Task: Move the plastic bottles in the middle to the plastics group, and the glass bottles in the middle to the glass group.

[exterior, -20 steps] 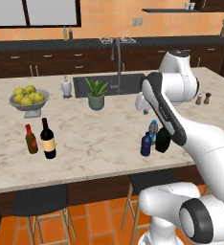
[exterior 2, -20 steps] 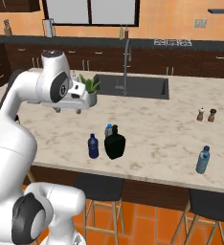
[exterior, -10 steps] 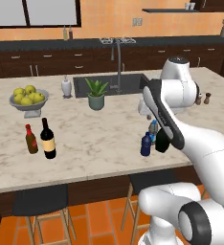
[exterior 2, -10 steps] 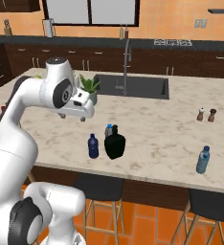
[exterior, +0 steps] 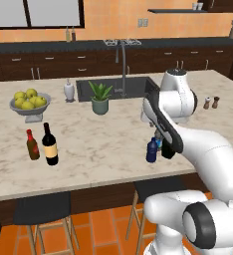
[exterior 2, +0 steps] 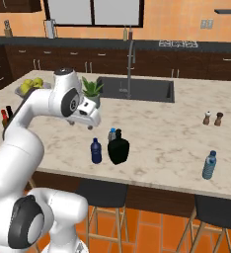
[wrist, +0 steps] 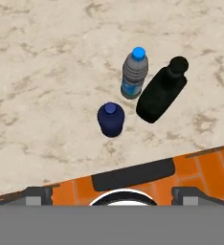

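Observation:
Three bottles stand close together in the middle of the marble island. In the hand view, seen from above, they are an opaque dark blue plastic bottle [wrist: 111,119], a clear water bottle with a blue cap [wrist: 134,73] and a dark green-black glass bottle [wrist: 161,92]. The right base view shows the same blue bottle [exterior 2: 96,151], clear bottle [exterior 2: 111,135] and dark bottle [exterior 2: 118,148]. My gripper [exterior 2: 90,126] hangs open and empty above and left of them, its fingertips [wrist: 37,194] wide apart. The glass group, a wine bottle [exterior: 50,144] and a sauce bottle [exterior: 33,145], stands far left. A lone water bottle [exterior 2: 209,165] stands far right.
A fruit bowl [exterior: 30,102], a white vase [exterior: 68,91] and a potted plant [exterior: 100,98] sit toward the back left by the sink [exterior: 116,88]. Salt and pepper shakers [exterior 2: 212,118] stand at the back right. Stools [exterior 2: 103,193] are tucked under the near edge.
The arm has swung down and toward the three middle bottles. The jaws have stayed wide open. No bottle has moved.

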Available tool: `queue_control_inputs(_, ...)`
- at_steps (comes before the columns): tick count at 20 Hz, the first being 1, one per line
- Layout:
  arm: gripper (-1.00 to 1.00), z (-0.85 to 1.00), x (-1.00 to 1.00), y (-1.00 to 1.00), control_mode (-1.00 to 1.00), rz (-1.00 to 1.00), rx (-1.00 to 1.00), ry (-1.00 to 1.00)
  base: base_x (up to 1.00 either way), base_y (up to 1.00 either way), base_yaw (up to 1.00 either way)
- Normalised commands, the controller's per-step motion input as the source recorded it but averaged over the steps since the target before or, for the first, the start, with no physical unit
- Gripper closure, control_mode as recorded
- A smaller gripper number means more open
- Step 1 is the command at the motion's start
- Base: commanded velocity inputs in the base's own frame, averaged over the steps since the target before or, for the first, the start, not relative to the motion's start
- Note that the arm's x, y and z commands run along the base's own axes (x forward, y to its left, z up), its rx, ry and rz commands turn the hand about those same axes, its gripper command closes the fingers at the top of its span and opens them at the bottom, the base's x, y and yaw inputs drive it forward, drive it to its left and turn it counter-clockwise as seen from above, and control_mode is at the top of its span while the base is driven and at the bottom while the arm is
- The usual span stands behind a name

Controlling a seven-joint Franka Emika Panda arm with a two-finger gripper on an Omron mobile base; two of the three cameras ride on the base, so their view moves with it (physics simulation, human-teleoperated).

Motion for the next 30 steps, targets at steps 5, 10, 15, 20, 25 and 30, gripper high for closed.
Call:
queue_control_inputs(5, -1.00, -0.61, 0.62, 0.00, -1.00, -0.02, 0.00, 0.00, 0.00, 0.00, 0.00)
queue_control_inputs(10, -1.00, -0.23, 0.16, -0.07, -1.00, 0.00, 0.00, 0.01, 0.00, 0.00, 0.00)
queue_control_inputs(15, -1.00, -0.24, 0.03, -0.17, -1.00, 0.00, 0.00, 0.00, 0.00, 0.00, 0.00)
queue_control_inputs(20, -1.00, -0.35, 0.03, -0.01, -1.00, -0.05, 0.00, 0.02, 0.00, 0.00, 0.00)
queue_control_inputs(25, -1.00, -0.38, 0.26, 0.00, -1.00, -0.02, 0.00, 0.02, 0.00, 0.00, 0.00)
queue_control_inputs(30, -1.00, -0.04, 0.35, 0.00, -1.00, -0.02, 0.00, 0.01, 0.00, 0.00, 0.00)
